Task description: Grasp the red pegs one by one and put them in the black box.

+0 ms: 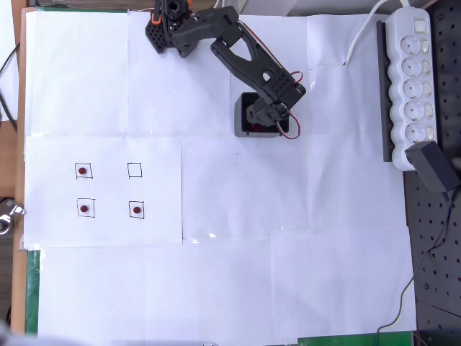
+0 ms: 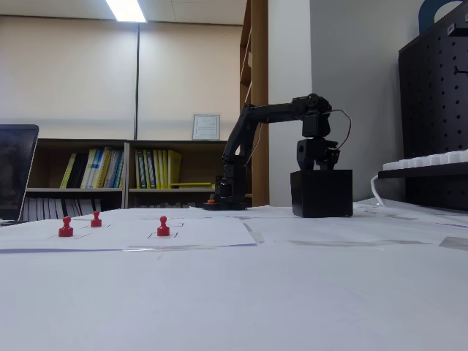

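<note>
Claw (image 1: 261, 122) was held straight down into the open top of the black box (image 2: 322, 193), presumably for dropping a peg, its jaws too hidden to judge, while three red pegs (image 1: 83, 171) were left standing in drawn squares, one square bare.

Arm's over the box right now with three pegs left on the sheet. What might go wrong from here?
1. The end effector hangs low inside the black box; swinging away without lifting might knock the box.
2. The three red pegs stand upright on narrow bases; a slightly off approach could topple one.
3. Its open-or-shut state is hidden, so release is unconfirmed.
</note>
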Tool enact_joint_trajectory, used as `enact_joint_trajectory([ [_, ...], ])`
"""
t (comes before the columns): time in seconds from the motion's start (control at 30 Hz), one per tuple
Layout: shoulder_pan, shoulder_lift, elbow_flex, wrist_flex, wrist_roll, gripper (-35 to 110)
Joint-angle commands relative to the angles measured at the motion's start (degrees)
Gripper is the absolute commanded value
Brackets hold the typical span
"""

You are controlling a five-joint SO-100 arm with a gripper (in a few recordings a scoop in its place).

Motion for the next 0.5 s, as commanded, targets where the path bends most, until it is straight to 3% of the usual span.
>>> enact_joint_trajectory([
  [0.0, 0.5, -8.0, 12.2, 4.5, -1.0, 17],
  [0.1, 2.9, -17.5, 15.5, 5.9, -1.7, 17],
  [0.2, 9.4, -27.8, 8.1, 4.8, 0.6, 17],
  [0.47, 34.9, -36.8, -22.9, -9.6, 19.6, 17],
])
